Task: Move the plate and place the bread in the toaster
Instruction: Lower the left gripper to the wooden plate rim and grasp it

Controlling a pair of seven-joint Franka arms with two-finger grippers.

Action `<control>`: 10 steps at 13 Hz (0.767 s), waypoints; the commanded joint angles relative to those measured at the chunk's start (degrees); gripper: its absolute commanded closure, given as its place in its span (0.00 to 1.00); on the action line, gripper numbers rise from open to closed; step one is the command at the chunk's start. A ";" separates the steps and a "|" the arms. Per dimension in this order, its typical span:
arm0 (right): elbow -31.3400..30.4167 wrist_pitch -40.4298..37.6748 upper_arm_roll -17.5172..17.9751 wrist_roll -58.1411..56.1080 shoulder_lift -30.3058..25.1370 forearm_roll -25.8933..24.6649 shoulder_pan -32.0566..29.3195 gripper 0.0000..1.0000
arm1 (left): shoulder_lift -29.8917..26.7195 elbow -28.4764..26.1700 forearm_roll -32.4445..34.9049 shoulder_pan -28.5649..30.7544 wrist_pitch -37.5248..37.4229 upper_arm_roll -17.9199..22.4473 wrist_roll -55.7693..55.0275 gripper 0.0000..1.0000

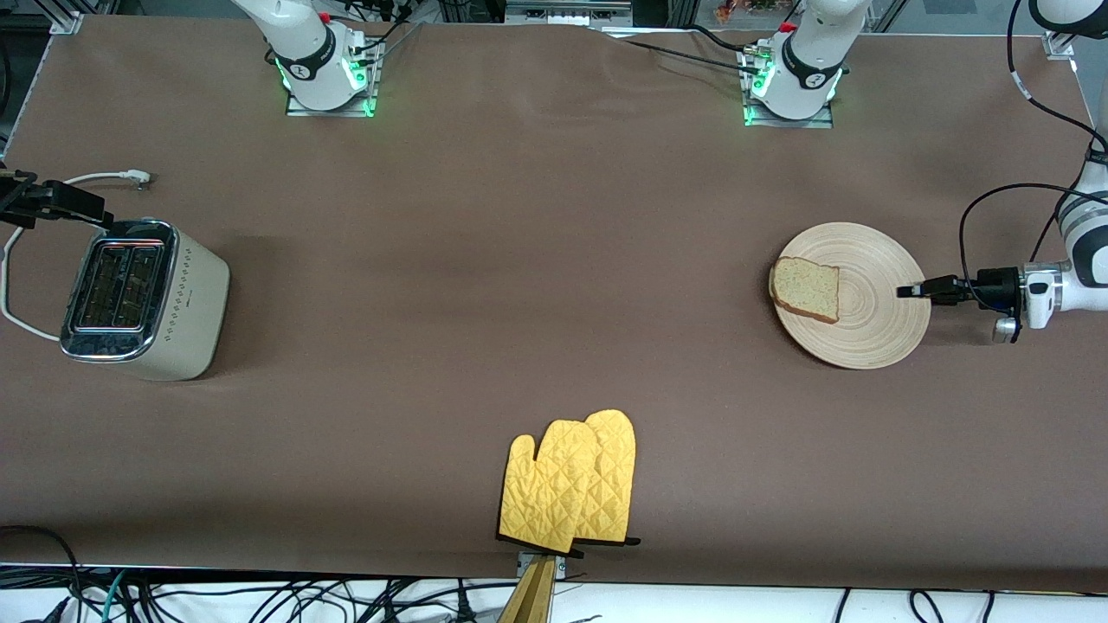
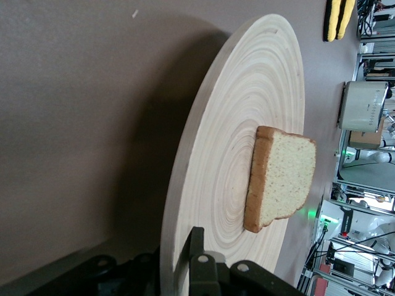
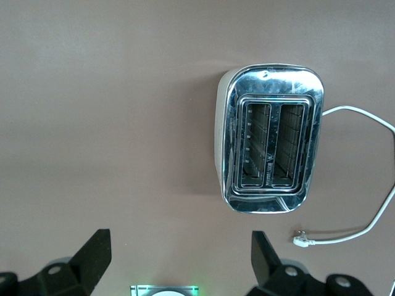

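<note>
The left pincer [image 1: 911, 291] pinches the plate's [image 1: 874, 324] rim; the bread [image 1: 807, 289] lies on it, just past the pincer. The toaster [image 1: 143, 300] sits under the spread right pincer [image 3: 179, 254], which waits.

Even, bright overhead light — the table [image 1: 519, 260] shows only soft shadows beside the toaster [image 1: 143, 298] and under the plate [image 1: 874, 329]. Chrome glare flares on the toaster top in the right wrist view. Green lamps glow at both arm bases — the left wrist view's background is cluttered, slightly soft.
</note>
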 commanded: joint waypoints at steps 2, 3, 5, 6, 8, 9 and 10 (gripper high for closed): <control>0.84 -0.41 0.35 0.42 0.18 -0.37 -0.44 0.00 | 0.04 -1.28 -0.56 -0.07 2.60 -0.15 0.84 1.00; 0.93 -0.33 0.35 0.42 0.18 -0.37 -0.44 0.00 | 0.04 -1.28 -0.56 -0.07 2.69 -0.15 0.84 1.00; 0.84 -0.32 0.35 0.42 0.18 -0.37 -0.44 0.00 | 0.04 -1.28 -0.47 -0.07 2.43 -0.15 1.10 1.00; 0.93 -0.32 0.35 0.42 0.18 -0.37 -0.44 0.00 | 0.04 -1.28 -0.30 -0.15 2.42 -0.24 2.06 1.00; 0.84 -0.41 0.35 0.42 0.18 -0.37 -0.44 0.00 | 0.22 -1.28 -0.99 -0.50 2.34 -0.24 5.40 1.00; 0.84 -0.41 0.35 0.42 0.18 -0.37 -0.44 0.00 | 0.05 -1.19 -1.17 -0.51 2.16 -0.32 5.41 1.00; 0.84 -0.41 0.35 0.42 0.18 -0.37 -0.44 0.00 | -0.04 -1.02 -1.78 -0.42 1.46 -0.50 5.50 1.00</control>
